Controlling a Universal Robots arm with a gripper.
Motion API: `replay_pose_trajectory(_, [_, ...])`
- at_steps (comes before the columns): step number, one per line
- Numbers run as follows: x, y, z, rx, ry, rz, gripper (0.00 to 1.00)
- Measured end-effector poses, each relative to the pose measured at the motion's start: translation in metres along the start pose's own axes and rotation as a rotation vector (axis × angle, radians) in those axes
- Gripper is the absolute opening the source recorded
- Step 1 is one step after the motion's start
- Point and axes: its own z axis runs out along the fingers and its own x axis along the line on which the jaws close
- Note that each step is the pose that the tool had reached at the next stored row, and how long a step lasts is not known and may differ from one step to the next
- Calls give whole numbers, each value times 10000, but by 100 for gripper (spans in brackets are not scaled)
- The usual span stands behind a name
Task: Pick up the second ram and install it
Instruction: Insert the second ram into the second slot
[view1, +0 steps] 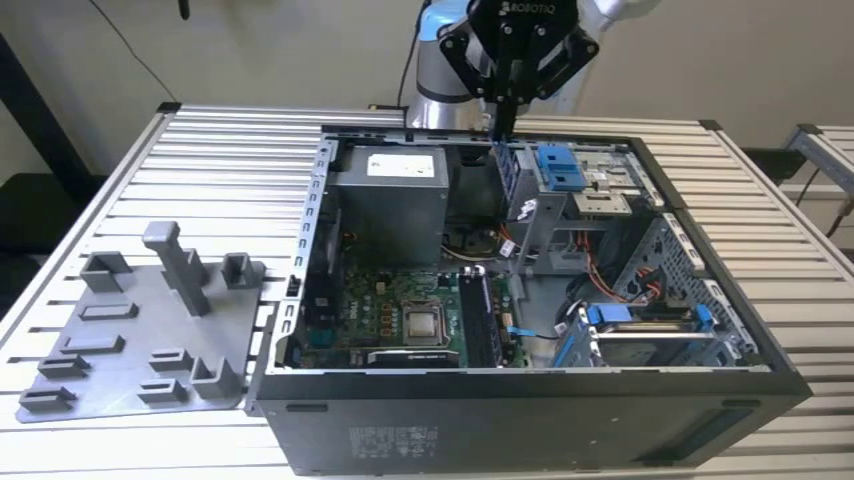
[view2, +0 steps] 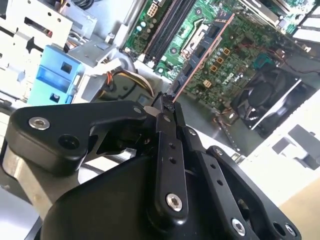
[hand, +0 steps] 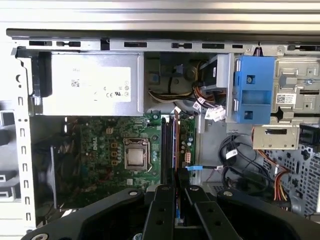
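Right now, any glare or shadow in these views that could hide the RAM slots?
Exterior view: even light, inside of the case shaded. First wrist view: RAM slots lit, shadow over part of the motherboard, power supply bright. Second wrist view: the second ram well lit in the gripper; white drive cage glares.

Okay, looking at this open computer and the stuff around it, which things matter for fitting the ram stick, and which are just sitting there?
Part of the job:
- second ram, held in the shut gripper
- memory slots on the motherboard

Just lying about:
- grey fixture plate beside the case
- power supply
- blue drive bracket
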Motion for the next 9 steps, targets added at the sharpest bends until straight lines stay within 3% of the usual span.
replay_pose_trajectory(9, [-19, 2, 70, -1, 0, 13, 14])
